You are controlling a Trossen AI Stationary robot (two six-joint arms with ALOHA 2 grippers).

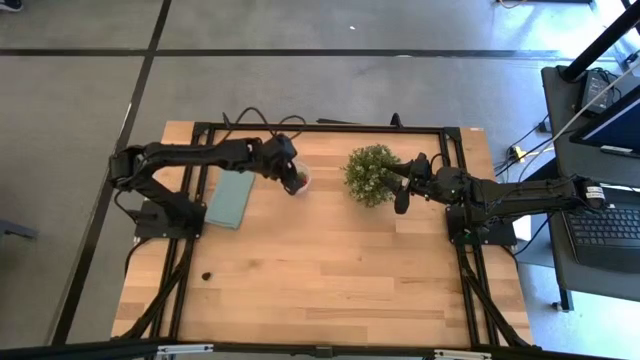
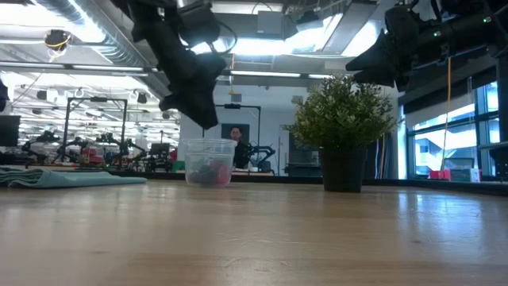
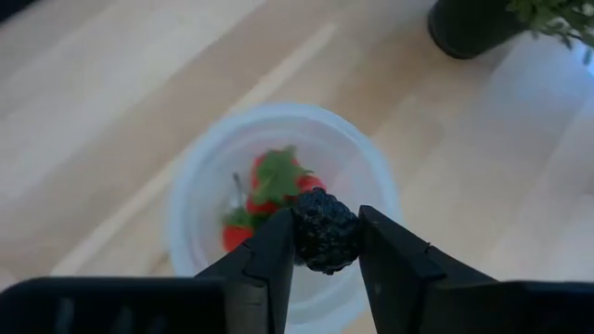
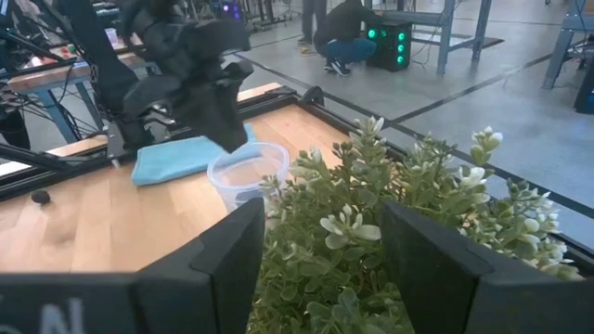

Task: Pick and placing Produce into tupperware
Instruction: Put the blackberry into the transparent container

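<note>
The clear round cup (image 3: 215,176) stands on the table with red strawberry pieces (image 3: 269,186) inside; it also shows in the high view (image 1: 303,184) and the low view (image 2: 209,164). My left gripper (image 3: 325,250) hovers just above the cup (image 1: 291,172), shut on a dark berry (image 3: 325,230). Another dark berry (image 1: 206,275) lies alone on the table near the left edge. My right gripper (image 1: 402,192) is open and raised beside the bushy plant (image 1: 371,175), with leaves (image 4: 334,232) showing between its fingers. My left gripper pinches the dark berry (image 3: 325,243) between its two fingertips, one on each side. The fingers point down from above, over the cup's opening. The berry is lifted clear, above the strawberry pieces. My right gripper: I cannot tell whether its fingers touch the plant's leaves.
A folded teal cloth (image 1: 232,198) lies left of the cup. The potted plant (image 2: 343,131) stands right of the cup, its dark pot (image 2: 343,168) on the table. A black frame (image 1: 330,128) runs round the table. Bare wood (image 1: 330,270) fills the near half.
</note>
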